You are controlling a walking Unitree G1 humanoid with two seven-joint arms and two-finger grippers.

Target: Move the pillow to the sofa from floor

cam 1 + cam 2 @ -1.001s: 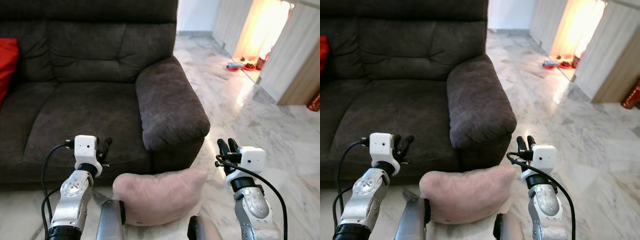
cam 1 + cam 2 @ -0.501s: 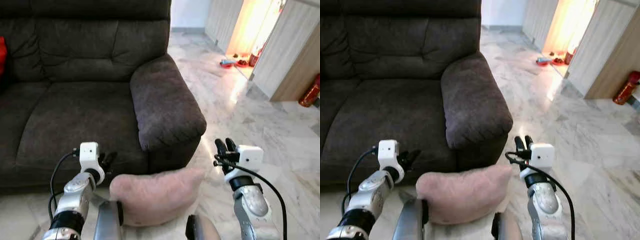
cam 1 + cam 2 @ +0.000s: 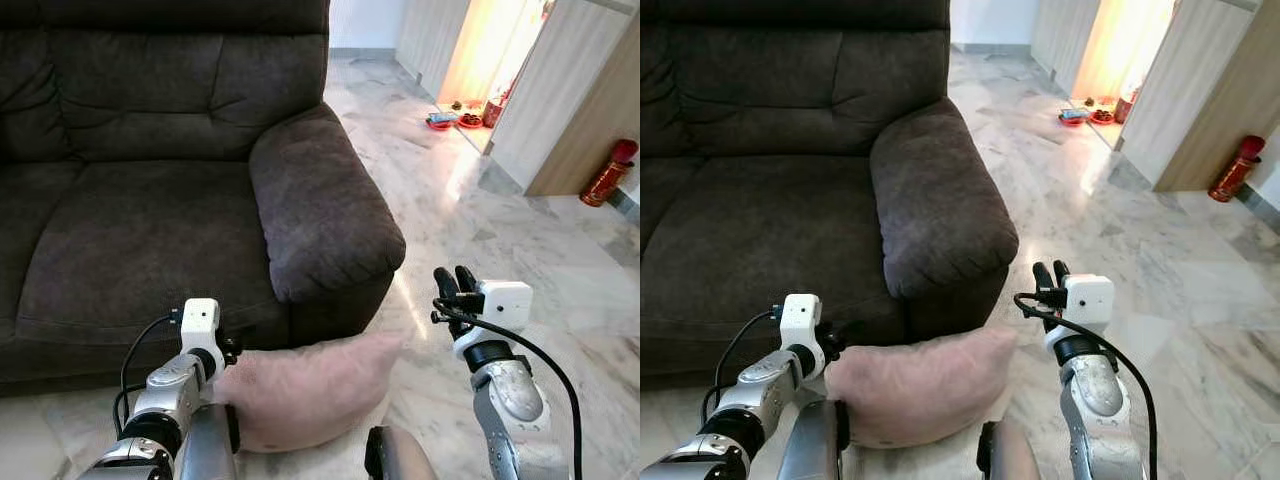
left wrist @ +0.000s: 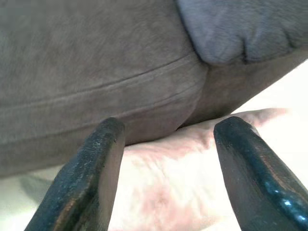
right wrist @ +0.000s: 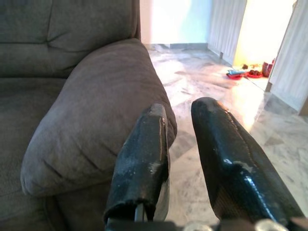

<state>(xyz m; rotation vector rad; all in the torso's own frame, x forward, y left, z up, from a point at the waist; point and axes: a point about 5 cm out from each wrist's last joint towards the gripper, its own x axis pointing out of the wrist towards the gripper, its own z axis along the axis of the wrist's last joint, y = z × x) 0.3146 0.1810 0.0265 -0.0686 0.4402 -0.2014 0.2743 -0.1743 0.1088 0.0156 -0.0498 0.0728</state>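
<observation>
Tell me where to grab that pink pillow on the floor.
Grip the pillow's left end, probably from the robot's left: the left gripper is already there, its open fingers straddling that soft bulge, while the sofa blocks its far side.

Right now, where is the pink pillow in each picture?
Left eye view: pillow low centre, on the floor below the sofa armrest.
Right eye view: low centre, below the armrest.
Left wrist view: between the left tool's fingers, under the armrest.
Right wrist view: not in it.
</observation>
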